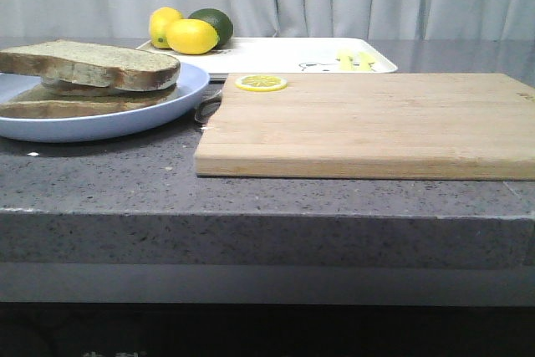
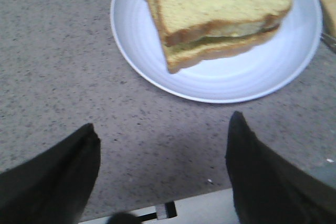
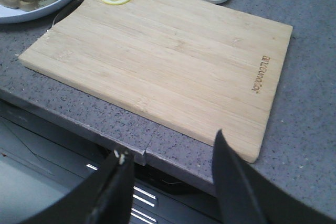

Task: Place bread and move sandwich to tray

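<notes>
The sandwich (image 1: 88, 85) lies on the round pale blue plate (image 1: 84, 127) at the left of the counter. The thick speckled bread (image 1: 92, 63) lies on top of it as the upper slice; the egg does not show. The white tray (image 1: 276, 52) stands at the back. Neither gripper shows in the front view. My left gripper (image 2: 164, 121) is open and empty over bare counter, short of the plate (image 2: 252, 77) and sandwich (image 2: 220, 19). My right gripper (image 3: 170, 142) is open and empty at the counter's front edge, near the cutting board's corner.
A light wooden cutting board (image 1: 368, 123) with a lemon slice (image 1: 260, 83) fills the middle and right. Two lemons (image 1: 191, 36) and a lime (image 1: 216, 22) sit on the tray's left end, yellow-green cutlery (image 1: 355, 59) on its right. A metal piece (image 1: 205, 110) lies between plate and board.
</notes>
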### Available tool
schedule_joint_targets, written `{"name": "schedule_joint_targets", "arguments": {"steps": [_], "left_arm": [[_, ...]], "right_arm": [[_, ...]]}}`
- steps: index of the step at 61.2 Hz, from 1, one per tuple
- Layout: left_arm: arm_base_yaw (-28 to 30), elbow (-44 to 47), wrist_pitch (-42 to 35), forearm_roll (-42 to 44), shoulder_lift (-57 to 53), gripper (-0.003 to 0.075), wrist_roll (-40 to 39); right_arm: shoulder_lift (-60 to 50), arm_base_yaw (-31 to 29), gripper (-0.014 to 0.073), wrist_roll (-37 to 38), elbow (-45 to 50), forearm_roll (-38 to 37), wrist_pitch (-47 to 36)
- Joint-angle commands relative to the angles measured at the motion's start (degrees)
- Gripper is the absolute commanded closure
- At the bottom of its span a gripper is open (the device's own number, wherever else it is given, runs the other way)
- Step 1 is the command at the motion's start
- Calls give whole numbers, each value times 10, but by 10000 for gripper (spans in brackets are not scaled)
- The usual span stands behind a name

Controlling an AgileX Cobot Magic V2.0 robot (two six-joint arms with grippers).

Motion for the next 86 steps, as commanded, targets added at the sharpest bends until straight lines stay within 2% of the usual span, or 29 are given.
{"name": "schedule_joint_targets", "arguments": {"steps": [1, 10, 17, 22, 31, 48, 76, 86], "left_arm": [[53, -63, 2, -3, 50, 227, -7], [145, -130, 39, -99, 133, 227, 50], [204, -168, 60, -242, 192, 227, 130], [232, -184, 74, -318, 235, 227, 182], [253, -209, 96, -396, 303, 227, 215], [253, -218, 94, -445, 396, 248, 232], [253, -218, 59, -456, 448, 470, 239], [253, -218, 60, -456, 448, 574, 239]], "right_arm": [[3, -2, 219, 0, -14, 0, -35], [3, -2, 219, 0, -14, 0, -35], [3, -2, 219, 0, -14, 0, -35], [3, -2, 219, 0, -14, 0, -35], [3, -2, 219, 0, -14, 0, -35], [3, -2, 219, 0, -14, 0, -35], [3, -2, 219, 0, -14, 0, -35], [3, -2, 219, 0, -14, 0, -35]]}}
